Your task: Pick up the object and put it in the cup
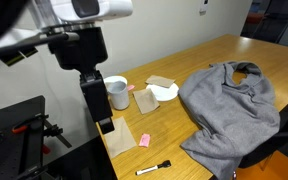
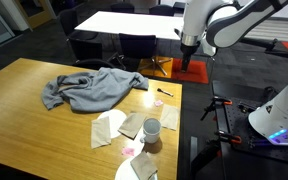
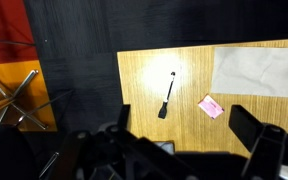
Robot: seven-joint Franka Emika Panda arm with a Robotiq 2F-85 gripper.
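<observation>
The black marker pen [image 3: 167, 97] lies on the wooden table near its edge; it also shows in both exterior views [image 1: 154, 167] [image 2: 164, 91]. The grey-blue cup [image 1: 116, 92] with a white rim stands upright further along the table [image 2: 152, 128]; it is out of the wrist view. My gripper [image 3: 189, 125] is open and empty. It hangs well above the table's edge [image 1: 106, 125] [image 2: 187, 66], off to the side of the marker and apart from it.
A small pink packet [image 3: 210, 106] lies next to the marker. Paper napkins [image 3: 254, 70] [image 1: 119, 135] and a flat white dish [image 1: 164, 92] lie near the cup. A crumpled grey cloth [image 1: 229, 110] covers part of the table. A dark floor and an orange patch of carpet [image 3: 9, 95] lie beyond the edge.
</observation>
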